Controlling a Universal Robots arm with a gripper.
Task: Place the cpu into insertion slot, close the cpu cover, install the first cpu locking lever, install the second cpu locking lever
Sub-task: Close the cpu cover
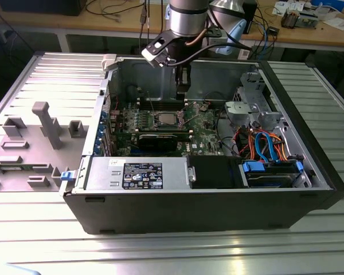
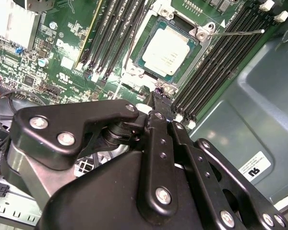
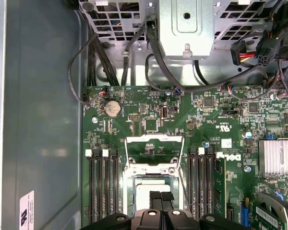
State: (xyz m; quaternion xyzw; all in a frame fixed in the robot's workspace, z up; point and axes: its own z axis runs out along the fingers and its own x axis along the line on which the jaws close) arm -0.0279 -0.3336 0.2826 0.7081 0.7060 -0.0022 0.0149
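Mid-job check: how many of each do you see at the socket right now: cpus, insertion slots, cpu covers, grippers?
cpu: 1
insertion slot: 1
cpu cover: 1
gripper: 1
Total: 4

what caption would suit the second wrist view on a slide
The gripper close beside the cpu seated in the insertion slot, memory slots on either side.
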